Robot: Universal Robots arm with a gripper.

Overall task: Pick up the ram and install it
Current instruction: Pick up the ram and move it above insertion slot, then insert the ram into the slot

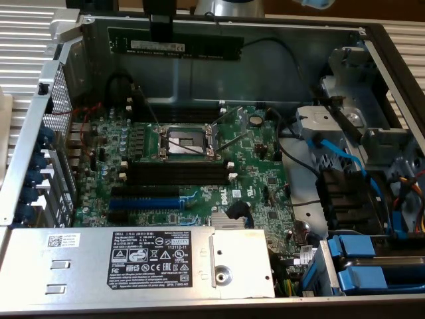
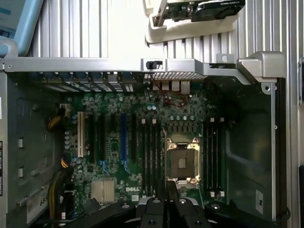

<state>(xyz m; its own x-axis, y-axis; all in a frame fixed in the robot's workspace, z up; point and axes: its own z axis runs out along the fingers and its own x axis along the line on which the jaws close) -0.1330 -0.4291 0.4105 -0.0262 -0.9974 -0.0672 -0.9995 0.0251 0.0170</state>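
At the exterior view's left stands the case's perforated metal wall (image 1: pixel 58 119). Near the top, the tool (image 1: pixel 161 32) is clamped on the ram (image 1: pixel 206 45), which it holds level before the case's far wall, well apart from the black memory slots (image 1: pixel 176 174) just beside the CPU socket (image 1: pixel 184 141) on the motherboard (image 1: pixel 259 193). Blue drive caddies (image 1: pixel 362 266) lie at the right.

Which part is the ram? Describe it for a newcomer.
Find the open computer case and look along its far wall, beyond the motherboard. The ram is the long, thin, dark stick with white labels held level there in the black claw. Unlike the black memory slots with white clips, it sits off the board.
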